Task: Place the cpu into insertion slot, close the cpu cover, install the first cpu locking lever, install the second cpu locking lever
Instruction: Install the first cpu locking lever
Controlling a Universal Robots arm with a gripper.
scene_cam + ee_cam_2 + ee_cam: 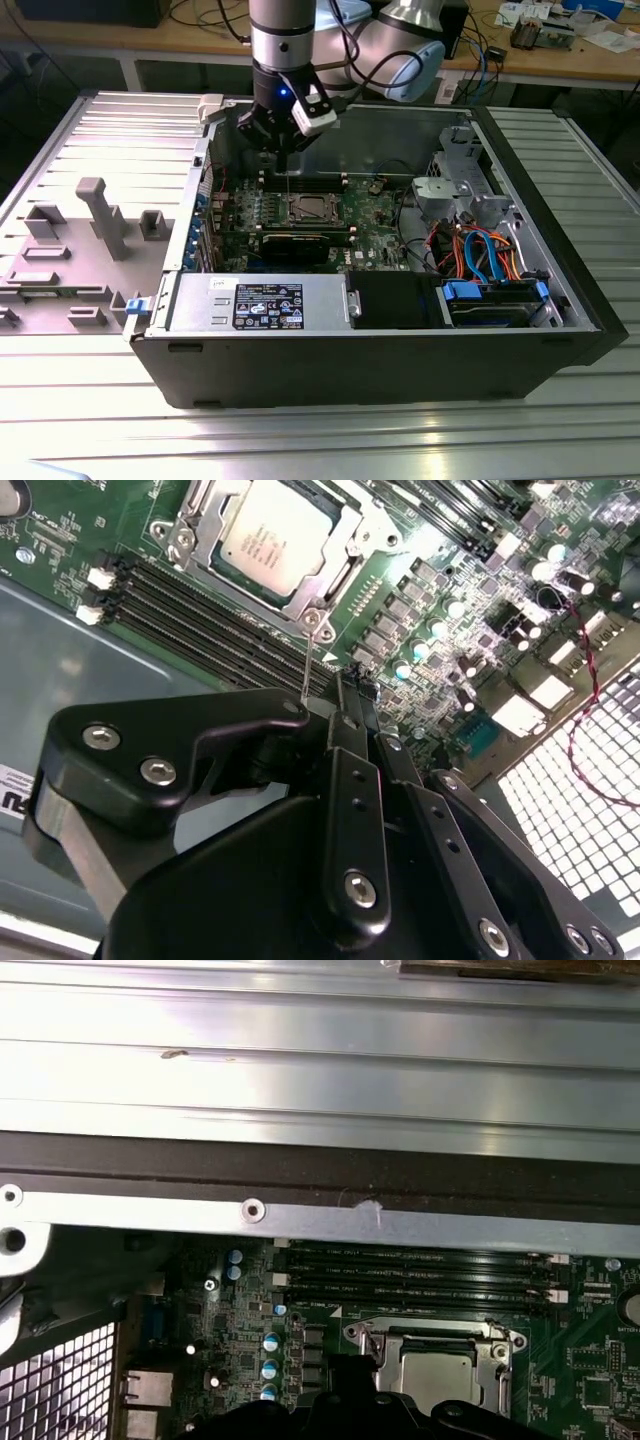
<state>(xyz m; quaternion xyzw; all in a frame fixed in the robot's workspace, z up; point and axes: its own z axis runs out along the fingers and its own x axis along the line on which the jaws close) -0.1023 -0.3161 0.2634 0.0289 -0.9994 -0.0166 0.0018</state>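
Silver cpu flat in insertion slot — gripper fingers pressed together, empty.

Lab, cabled workbench, open computer case

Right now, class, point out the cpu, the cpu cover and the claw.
cpu [277, 537]: second wrist view, middle of its silver top.
cpu cover [335, 572]: second wrist view, metal frame edge beside the chip.
claw [285, 150]: exterior view, between its fingertips above the motherboard.
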